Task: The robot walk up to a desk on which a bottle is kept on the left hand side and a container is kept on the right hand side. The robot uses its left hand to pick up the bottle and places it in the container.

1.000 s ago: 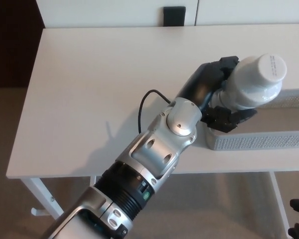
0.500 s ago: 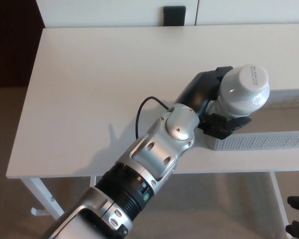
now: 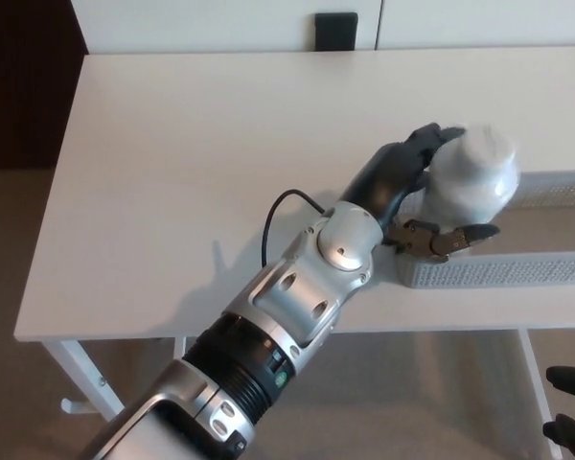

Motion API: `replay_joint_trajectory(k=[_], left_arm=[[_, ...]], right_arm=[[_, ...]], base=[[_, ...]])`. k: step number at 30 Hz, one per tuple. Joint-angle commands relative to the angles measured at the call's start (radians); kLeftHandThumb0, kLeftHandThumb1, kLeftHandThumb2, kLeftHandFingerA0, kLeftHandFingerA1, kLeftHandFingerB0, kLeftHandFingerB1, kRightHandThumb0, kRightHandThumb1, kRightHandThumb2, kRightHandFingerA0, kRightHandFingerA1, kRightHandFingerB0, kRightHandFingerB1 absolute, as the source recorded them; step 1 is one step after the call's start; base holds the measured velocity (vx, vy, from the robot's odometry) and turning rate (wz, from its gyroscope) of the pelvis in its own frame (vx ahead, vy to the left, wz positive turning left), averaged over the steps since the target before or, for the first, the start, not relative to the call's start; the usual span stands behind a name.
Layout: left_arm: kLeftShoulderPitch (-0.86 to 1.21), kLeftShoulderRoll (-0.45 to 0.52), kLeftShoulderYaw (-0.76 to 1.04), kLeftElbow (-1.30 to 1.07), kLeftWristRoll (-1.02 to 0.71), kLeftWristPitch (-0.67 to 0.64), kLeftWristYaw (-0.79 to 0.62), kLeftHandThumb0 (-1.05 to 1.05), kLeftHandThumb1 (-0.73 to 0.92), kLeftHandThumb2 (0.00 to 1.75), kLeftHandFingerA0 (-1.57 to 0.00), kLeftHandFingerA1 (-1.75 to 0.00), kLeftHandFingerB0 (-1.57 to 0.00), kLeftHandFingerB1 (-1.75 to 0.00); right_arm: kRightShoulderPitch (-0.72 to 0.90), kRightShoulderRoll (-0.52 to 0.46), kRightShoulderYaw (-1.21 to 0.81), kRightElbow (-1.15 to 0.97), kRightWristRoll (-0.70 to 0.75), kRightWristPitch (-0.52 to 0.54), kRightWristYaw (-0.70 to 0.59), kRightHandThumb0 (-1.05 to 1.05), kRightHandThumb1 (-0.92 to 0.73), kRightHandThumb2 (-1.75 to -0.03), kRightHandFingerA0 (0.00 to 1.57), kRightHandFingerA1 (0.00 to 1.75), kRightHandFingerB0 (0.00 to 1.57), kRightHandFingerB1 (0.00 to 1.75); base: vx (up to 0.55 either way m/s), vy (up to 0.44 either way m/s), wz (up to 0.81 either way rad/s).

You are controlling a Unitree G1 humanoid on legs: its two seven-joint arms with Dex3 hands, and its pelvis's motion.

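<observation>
Left hand (image 3: 424,196) has loosened since half a second ago: fingers spread off the bottle (image 3: 472,172), which now looks blurred, sitting over the left end of the container (image 3: 517,271) on the surface (image 3: 172,163). Right hand (image 3: 570,407) barely shows, can't tell its state.

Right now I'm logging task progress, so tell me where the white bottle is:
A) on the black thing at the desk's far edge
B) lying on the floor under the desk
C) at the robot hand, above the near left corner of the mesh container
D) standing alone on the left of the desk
C: the white bottle sits by the left robot hand, above the near left corner of the mesh container on the desk.
</observation>
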Motion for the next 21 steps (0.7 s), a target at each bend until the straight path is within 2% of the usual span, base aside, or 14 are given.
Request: replay_joint_trajectory(k=[1,6,11,17,18,19,20,21], left_arm=[[-0.139,-0.204,0.053,0.003,-0.051,0.113,-0.063,-1.02,0.57,0.62,0.00,0.00,0.00,0.00],[-0.164,-0.141,0.040,-0.062,-0.011,0.109,-0.073,-1.03,0.63,0.60,0.00,0.00,0.00,0.00],[-0.237,-0.083,0.080,-0.177,-0.029,0.113,-0.118,-1.03,0.62,0.60,0.00,0.00,0.00,0.00],[-0.377,0.044,0.190,-0.489,-0.057,0.154,-0.177,-0.96,0.59,0.60,0.00,0.00,0.00,0.00],[-0.405,0.090,0.235,-0.595,-0.080,0.170,-0.197,-0.86,0.44,0.80,0.00,0.00,0.00,0.00],[-0.424,0.121,0.267,-0.670,-0.096,0.182,-0.212,-0.86,0.44,0.80,0.00,0.00,0.00,0.00],[-0.433,0.153,0.299,-0.748,-0.104,0.197,-0.219,-0.86,0.56,0.58,0.00,0.00,0.00,0.00],[-0.438,0.173,0.318,-0.798,-0.107,0.208,-0.223,-0.86,0.56,0.58,0.00,0.00,0.00,0.00]], right_arm=[[-0.016,-0.040,-0.004,-0.007,-0.001,0.029,0.019,-0.36,-0.65,-0.59,0.57,0.57,0.48,0.50],[-0.012,-0.041,-0.001,-0.006,-0.003,0.028,0.020,-0.33,-0.65,-0.59,0.58,0.58,0.47,0.50],[-0.021,-0.047,0.002,0.004,-0.011,0.022,0.020,-0.34,-0.66,-0.59,0.58,0.58,0.46,0.49],[-0.042,-0.050,-0.003,0.013,-0.005,0.030,0.024,-0.32,-0.67,-0.60,0.61,0.61,0.48,0.51],[-0.045,-0.053,-0.003,0.015,-0.006,0.033,0.027,-0.32,-0.67,-0.60,0.59,0.59,0.46,0.50],[-0.047,-0.055,-0.002,0.015,-0.007,0.036,0.030,-0.32,-0.67,-0.60,0.59,0.59,0.46,0.50],[-0.044,-0.059,-0.001,0.020,-0.009,0.031,0.035,-0.31,-0.67,-0.59,0.58,0.59,0.46,0.50],[-0.042,-0.061,0.000,0.023,-0.010,0.026,0.039,-0.31,-0.67,-0.59,0.58,0.59,0.46,0.50]], base=[[0.00,0.000,0.00],[0.00,0.000,0.00],[0.00,0.000,0.00],[0.00,0.000,0.00],[0.00,0.000,0.00],[0.00,0.000,0.00],[0.00,0.000,0.00],[0.00,0.000,0.00]])
